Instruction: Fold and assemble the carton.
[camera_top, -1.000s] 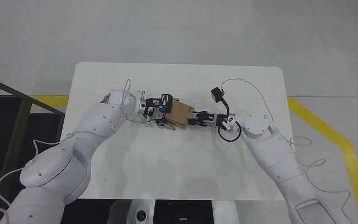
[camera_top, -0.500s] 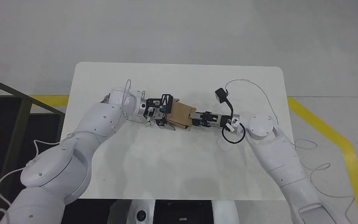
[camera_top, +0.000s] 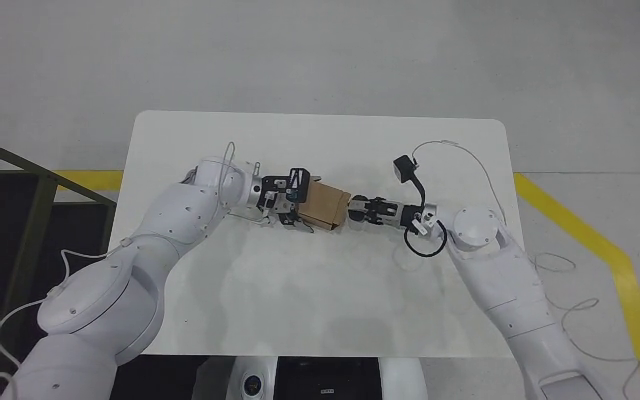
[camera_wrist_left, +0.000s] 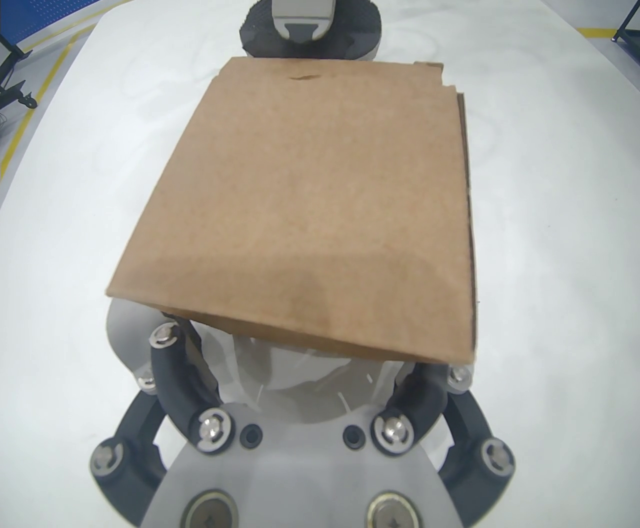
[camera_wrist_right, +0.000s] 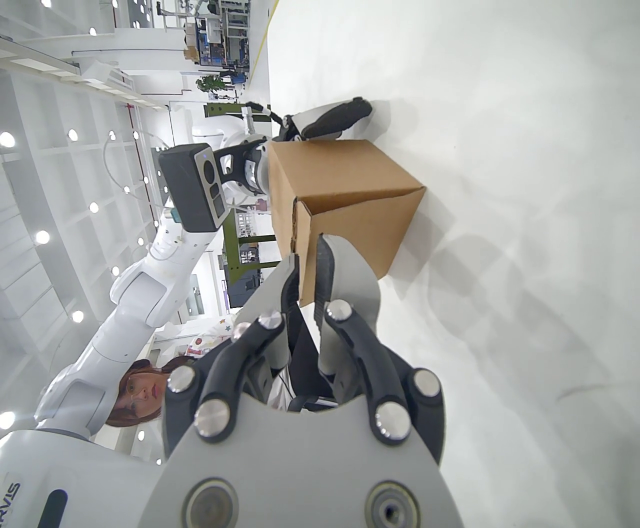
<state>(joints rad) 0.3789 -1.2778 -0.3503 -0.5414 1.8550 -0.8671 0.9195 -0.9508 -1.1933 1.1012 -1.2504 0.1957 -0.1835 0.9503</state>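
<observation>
A brown carton (camera_top: 324, 205) lies near the middle of the white table, its side panels folded into a box shape (camera_wrist_right: 345, 175). My left gripper (camera_top: 298, 203) is open at its left end. In the left wrist view the carton's top panel (camera_wrist_left: 320, 200) covers the fingertips, and the finger links stand wide apart on both sides. One black finger (camera_wrist_right: 340, 116) of my right gripper shows past the carton's far edge. My right gripper (camera_top: 352, 209) is at the carton's right end. It is shut (camera_wrist_right: 306, 260), tips right at the end flap, and also appears past the carton as the right gripper (camera_wrist_left: 310, 25).
The table (camera_top: 300, 300) has bare room in front of and behind the carton. A thin cable (camera_top: 460, 152) loops from the right arm over the table's back right. Beyond the table edges, grey floor with a yellow line (camera_top: 570, 225).
The right arm has shifted to the right, and its gripper has drawn back slightly along the carton's right end. The left arm and the carton have kept still.
</observation>
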